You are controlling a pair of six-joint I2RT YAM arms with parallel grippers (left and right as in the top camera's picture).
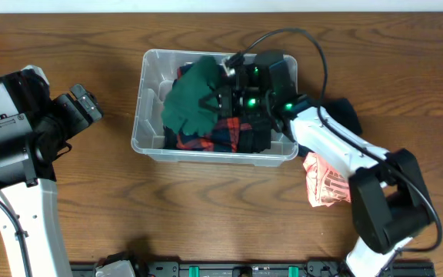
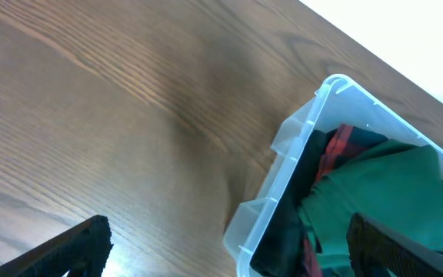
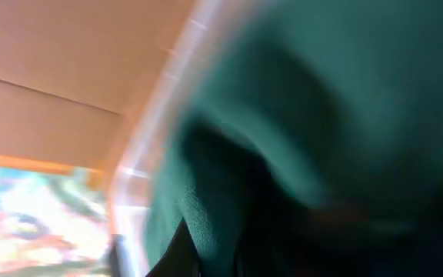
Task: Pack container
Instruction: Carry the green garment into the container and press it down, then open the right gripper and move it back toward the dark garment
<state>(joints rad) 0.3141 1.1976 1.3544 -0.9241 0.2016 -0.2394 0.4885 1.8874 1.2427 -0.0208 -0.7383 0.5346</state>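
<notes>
**Overhead:** The container (image 1: 141,98) sat in the middle of the wooden table (image 1: 206,208), nearer the far edge, with bare wood open in front of it and to its left. A green cloth (image 1: 189,101) was heaped over a red-and-navy plaid garment (image 1: 206,140) inside. The right gripper (image 1: 223,94) reached in over the bin's right rim and met the green cloth – whether its fingers were closed on the fabric could not be told from above. The left gripper (image 1: 88,103) hung over the table well to the left of the bin, apart from it. A pink patterned item (image 1: 325,181) lay on the table just beyond the bin's right front corner, beside the right arm.

**Left wrist:** The left gripper (image 2: 229,229) had its fingers (image 2: 75,248) spread wide above the wood grain (image 2: 129,115). A rounded corner of the container (image 2: 283,154) stood ahead, towards the right of the view, with the green cloth (image 2: 383,185) showing inside – a close look at the thick rim that the overhead view lacked.

**Right wrist:** The picture was badly blurred. Green cloth (image 3: 321,115) filled most of it, the container's pale rim (image 3: 148,123) curved past on the left and the table (image 3: 68,61) lay beyond. The fingers could not be made out.
</notes>
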